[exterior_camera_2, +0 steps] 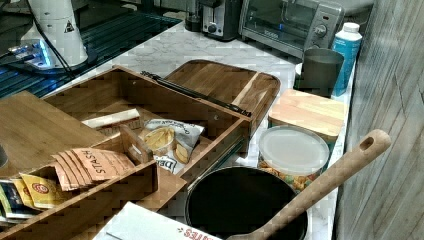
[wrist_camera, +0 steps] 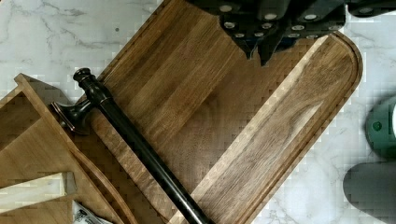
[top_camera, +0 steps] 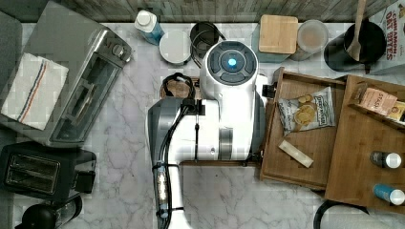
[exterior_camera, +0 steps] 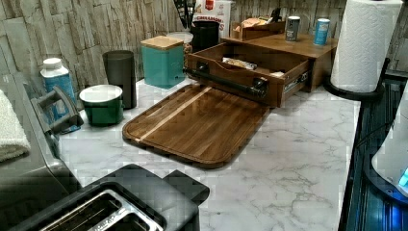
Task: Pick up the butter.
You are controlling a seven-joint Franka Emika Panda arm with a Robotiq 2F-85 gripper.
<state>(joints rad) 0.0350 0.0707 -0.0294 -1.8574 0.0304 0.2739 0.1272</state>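
The butter [top_camera: 296, 153] lies near the open drawer's [top_camera: 270, 143] front edge, chip bag [top_camera: 306, 112] apart; tool [wrist_camera: 258, 52] width unclear.

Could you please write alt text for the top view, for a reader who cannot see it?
From above, a white robot arm hangs over a marble counter, beside an open wooden drawer holding the cream butter stick and a chip bag lying apart. A toaster oven and toaster stand at the top view's left.
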